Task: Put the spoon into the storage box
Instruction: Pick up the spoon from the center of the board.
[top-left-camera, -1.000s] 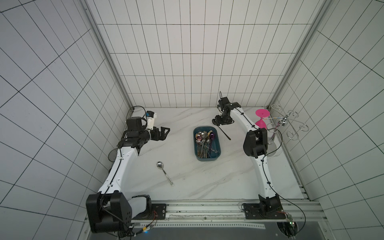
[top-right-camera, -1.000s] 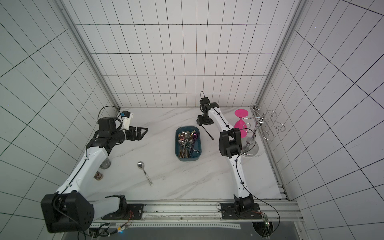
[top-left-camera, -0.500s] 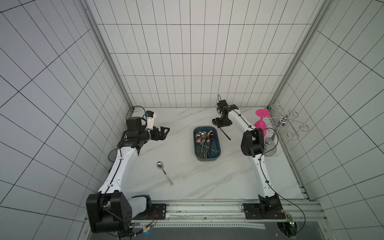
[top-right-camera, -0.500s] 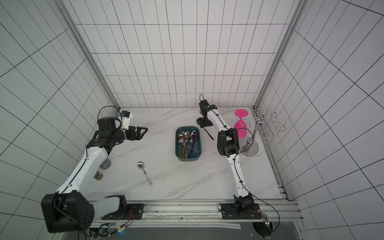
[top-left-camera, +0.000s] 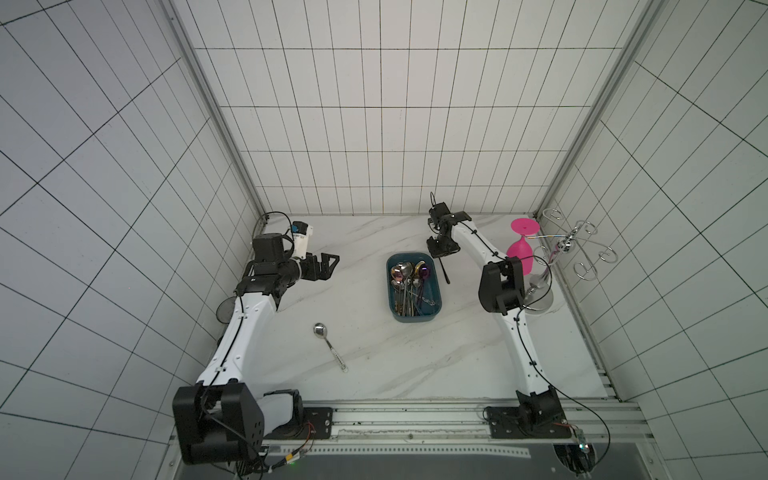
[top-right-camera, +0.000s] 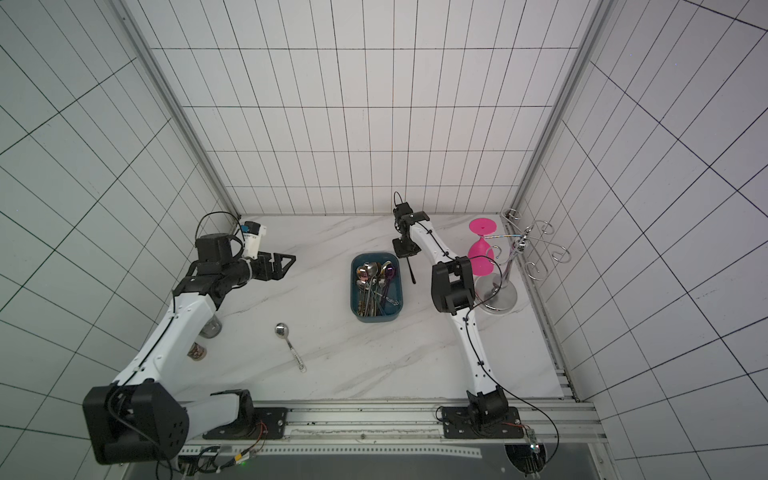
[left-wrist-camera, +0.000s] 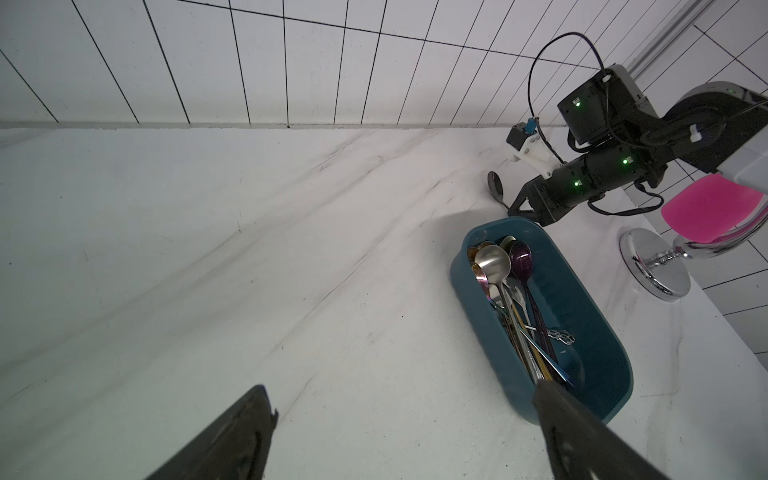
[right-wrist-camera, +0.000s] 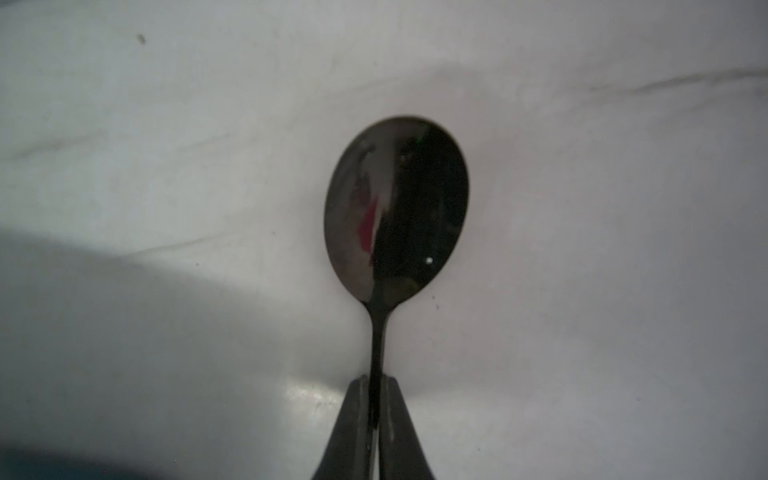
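The right claw (right-wrist-camera: 376, 388) is closed on the thin handle of a black spoon (right-wrist-camera: 397, 208), the two fingertips pinching it just behind the neck, with the dark, glossy bowl sticking out beyond them over the white marble worktop (right-wrist-camera: 602, 249). In both top views this claw (top-left-camera: 442, 249) sits at the far end of the worktop, just beyond the far right corner of the storage box (top-left-camera: 415, 321). The spoon's handle (top-left-camera: 445, 274) trails out from under it, running alongside the box's right wall but outside it. Whether the spoon rests on the surface or is raised a little cannot be told. The box itself, dark teal with rounded corners, lies near the middle of the worktop with its length running from near to far. It already holds a loose bundle of spoons (top-left-camera: 409, 282) — silver, gold and purple ones, bowls toward the far end. A second, silver spoon (top-left-camera: 330, 348) lies alone on the worktop, well apart from the box on its near left side, bowl toward the far wall and handle slanting toward the near edge. The left claw (top-left-camera: 329, 266) hovers above the left side of the worktop with its jaws spread wide and nothing between them; its wrist view looks across toward the box (left-wrist-camera: 469, 291) and the other arm. On the right, a pink goblet (top-left-camera: 519, 251) sits foot uppermost beside a chrome wire rack (top-left-camera: 540, 301), partly hidden behind the right arm's elbow.
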